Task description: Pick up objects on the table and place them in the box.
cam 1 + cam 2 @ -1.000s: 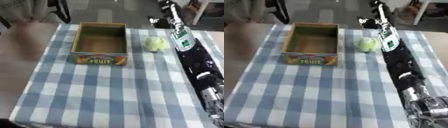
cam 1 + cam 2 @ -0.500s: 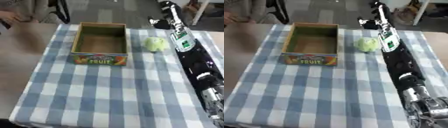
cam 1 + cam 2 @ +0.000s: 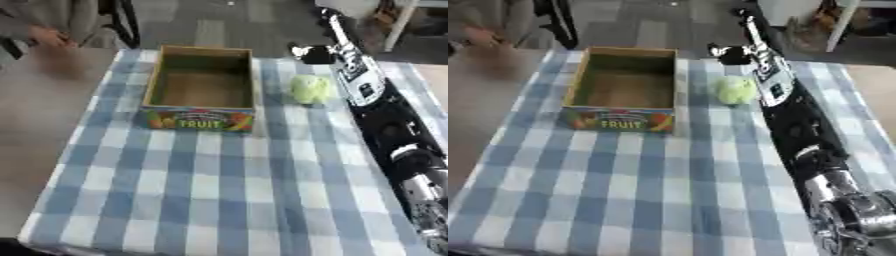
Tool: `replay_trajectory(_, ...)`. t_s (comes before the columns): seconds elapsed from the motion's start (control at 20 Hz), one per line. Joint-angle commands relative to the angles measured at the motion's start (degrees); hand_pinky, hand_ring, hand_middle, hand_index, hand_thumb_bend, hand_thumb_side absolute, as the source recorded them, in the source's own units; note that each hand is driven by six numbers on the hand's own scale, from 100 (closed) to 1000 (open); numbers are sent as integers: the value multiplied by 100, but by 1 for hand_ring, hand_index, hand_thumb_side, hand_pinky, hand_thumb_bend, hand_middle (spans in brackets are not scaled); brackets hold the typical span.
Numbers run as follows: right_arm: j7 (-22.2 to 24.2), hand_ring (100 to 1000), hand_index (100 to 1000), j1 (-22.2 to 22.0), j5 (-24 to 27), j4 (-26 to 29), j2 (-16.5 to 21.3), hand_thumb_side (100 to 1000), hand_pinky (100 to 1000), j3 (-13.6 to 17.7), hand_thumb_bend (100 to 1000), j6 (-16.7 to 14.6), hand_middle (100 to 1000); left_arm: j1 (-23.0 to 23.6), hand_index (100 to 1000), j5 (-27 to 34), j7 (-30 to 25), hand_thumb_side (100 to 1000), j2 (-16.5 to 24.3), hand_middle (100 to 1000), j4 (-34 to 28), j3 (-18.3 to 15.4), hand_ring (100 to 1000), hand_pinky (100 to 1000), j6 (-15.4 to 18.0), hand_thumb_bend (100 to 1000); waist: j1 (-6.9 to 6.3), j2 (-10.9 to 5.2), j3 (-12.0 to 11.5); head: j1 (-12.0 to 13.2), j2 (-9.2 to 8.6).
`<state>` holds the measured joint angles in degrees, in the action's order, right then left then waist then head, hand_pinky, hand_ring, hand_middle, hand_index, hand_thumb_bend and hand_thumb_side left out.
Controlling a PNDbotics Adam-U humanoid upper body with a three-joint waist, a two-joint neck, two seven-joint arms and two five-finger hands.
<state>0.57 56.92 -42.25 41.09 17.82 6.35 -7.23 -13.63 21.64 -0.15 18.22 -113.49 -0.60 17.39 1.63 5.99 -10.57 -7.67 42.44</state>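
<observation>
Nothing on the worktop has shifted since the earlier frames: the box and the green object lie where they lay, and the right arm reaches along the same line; only the person at the far left corner has moved a hand, and the robot's right hand has turned a little and opened wider.

The cardboard fruit box sits open toward the far edge, left of the middle, on the blue-and-white checked cloth (its near wall carries a printed "FRUIT" label), and nothing shows inside it. Just to its right, apart from it, lies a pale green rounded object, perhaps a cabbage or lettuce head. The robot's right arm runs up the right side of the worktop from the near right corner toward the far edge, passing just beside the green object on its right. Its right hand shows as a dark shape beyond the object, near the far edge; its fingers are spread.
</observation>
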Motion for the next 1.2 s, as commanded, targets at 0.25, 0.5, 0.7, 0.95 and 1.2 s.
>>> replay_trajectory(0.25, 476, 930, 920, 234, -655, -249, 211, 217, 871, 31, 420, 276, 917, -37, 633, 8, 3, 212, 142, 580, -111, -29, 535, 596, -5, 100, -12, -91, -8, -5, -5)
replay_trajectory(0.5, 446, 935, 920, 204, -1089, -597, 200, 249, 882, 170, 428, 593, 921, -37, 633, 5, 1, 214, 141, 580, -111, -29, 535, 596, -9, 100, -1, -87, -9, 4, -12)
replay_trajectory(0.7, 359, 936, 918, 168, -1454, -858, 157, 277, 886, 282, 435, 753, 920, -37, 633, 2, -2, 217, 138, 580, -111, -28, 535, 596, -11, 100, 2, -80, -10, 11, -18)
replay_trajectory(0.95, 304, 936, 919, 122, -1915, -1053, 79, 316, 887, 404, 447, 861, 921, -40, 633, -2, -3, 217, 132, 580, -111, -32, 534, 596, -4, 100, -8, -65, -20, 14, -20)
replay_trajectory(1.2, 443, 922, 912, 55, -2197, -1143, 3, 362, 872, 499, 470, 887, 909, -49, 632, -4, -5, 215, 129, 580, -111, -34, 534, 596, 7, 100, -23, -46, -34, 15, -21)
